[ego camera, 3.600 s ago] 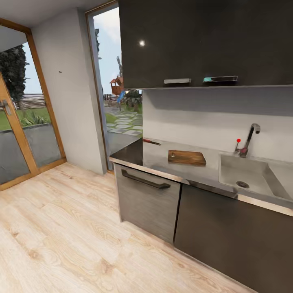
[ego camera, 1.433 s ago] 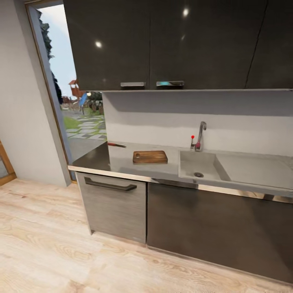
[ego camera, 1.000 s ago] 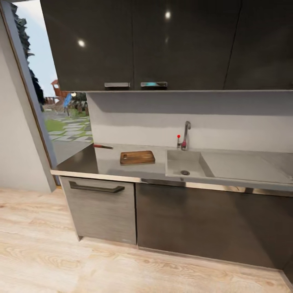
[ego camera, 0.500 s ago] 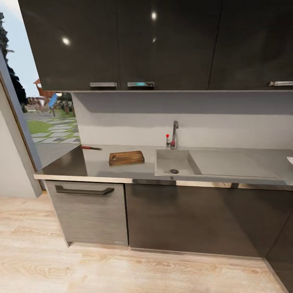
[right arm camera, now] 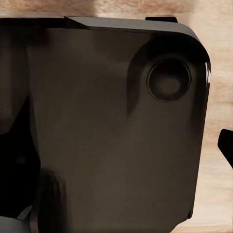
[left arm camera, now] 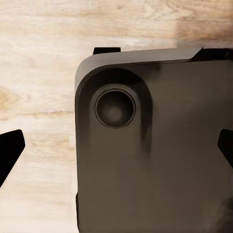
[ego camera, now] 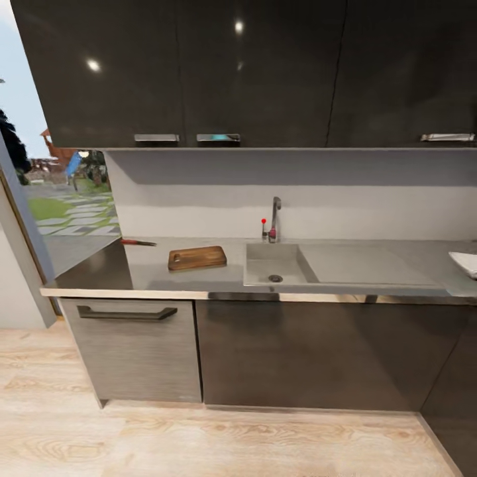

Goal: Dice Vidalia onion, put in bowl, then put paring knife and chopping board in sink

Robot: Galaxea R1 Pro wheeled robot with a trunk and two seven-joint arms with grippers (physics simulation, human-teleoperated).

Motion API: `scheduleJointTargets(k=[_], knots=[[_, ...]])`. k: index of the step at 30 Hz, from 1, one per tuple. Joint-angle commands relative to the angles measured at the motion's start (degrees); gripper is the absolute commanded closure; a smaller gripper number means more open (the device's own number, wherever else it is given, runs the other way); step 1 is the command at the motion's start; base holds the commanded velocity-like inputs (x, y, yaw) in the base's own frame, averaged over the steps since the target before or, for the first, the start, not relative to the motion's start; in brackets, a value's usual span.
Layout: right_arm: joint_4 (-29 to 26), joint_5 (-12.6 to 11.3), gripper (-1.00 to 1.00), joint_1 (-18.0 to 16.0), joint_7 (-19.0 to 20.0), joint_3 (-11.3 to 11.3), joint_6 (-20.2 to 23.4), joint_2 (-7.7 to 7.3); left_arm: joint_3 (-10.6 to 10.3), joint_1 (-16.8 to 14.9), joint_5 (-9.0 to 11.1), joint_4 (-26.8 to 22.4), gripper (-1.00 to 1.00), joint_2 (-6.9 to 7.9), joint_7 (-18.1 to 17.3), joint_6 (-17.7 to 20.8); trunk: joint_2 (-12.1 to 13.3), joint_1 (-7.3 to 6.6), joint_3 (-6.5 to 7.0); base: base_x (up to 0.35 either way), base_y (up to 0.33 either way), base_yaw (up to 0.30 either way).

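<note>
In the head view the grey countertop (ego camera: pixel 351 265) runs across the middle, some way ahead of me. The brown chopping board (ego camera: pixel 197 258) lies flat on it, left of the sink (ego camera: pixel 262 268). The paring knife (ego camera: pixel 138 243) with its red handle rests farther left, near the wall. The white bowl (ego camera: pixel 466 262) is cut off by the picture's right edge. The Vidalia onion is out of view. My left gripper (left arm camera: pixel 116 150) hangs open above my own dark base, and one black fingertip (left arm camera: pixel 10 154) sticks out over the wooden floor. My right gripper (right arm camera: pixel 121 150) is open too, and its fingertip (right arm camera: pixel 226 145) sits at the frame's edge.
A grey tap (ego camera: pixel 274 222) with a red knob stands behind the basin. Dark wall cabinets (ego camera: pixel 265 73) hang over the counter. Below it are dark cabinet doors and a drawer with a bar handle (ego camera: pixel 126 313). Wooden floor (ego camera: pixel 232 444) lies between me and the cabinets. A glass door (ego camera: pixel 40 199) is at the left.
The camera has swung and travelled to the right, so the counter now faces me squarely and the bowl has come into view. Board and knife lie where they were.
</note>
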Motion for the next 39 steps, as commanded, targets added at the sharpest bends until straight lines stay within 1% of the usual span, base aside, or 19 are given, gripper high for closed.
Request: scheduleJointTargets(k=[1, 7, 13, 39], knots=[[0.0, 0.0, -1.0, 0.0, 0.0, 0.0, 0.0, 0.01, 0.0, 0.0, 0.0, 0.0, -1.0, 0.01, 0.0, -0.1, 0.0, 0.0, -0.03, 0.0, 0.0, -0.202], [0.0, 0.0, -1.0, 0.0, 0.0, -0.1, 0.0, 0.0, 0.1, 0.0, 0.1, 0.0, -1.0, 0.01, 0.0, -0.2, 0.0, 0.0, 0.02, -0.013, 0.025, -0.078], [0.0, 0.0, -1.0, 0.0, 0.0, -0.1, 0.0, -0.02, 0.1, 0.0, 0.1, 0.0, -1.0, 0.01, 0.0, -0.2, 0.0, 0.0, 0.02, -0.02, 0.171, -0.012], [0.0, 0.0, -1.0, 0.0, 0.0, -0.1, 0.0, -0.08, 0.1, 0.0, 0.1, 0.0, -1.0, 0.18, -0.1, -0.2, 0.0, 0.0, 0.02, -0.001, 0.278, 0.0]])
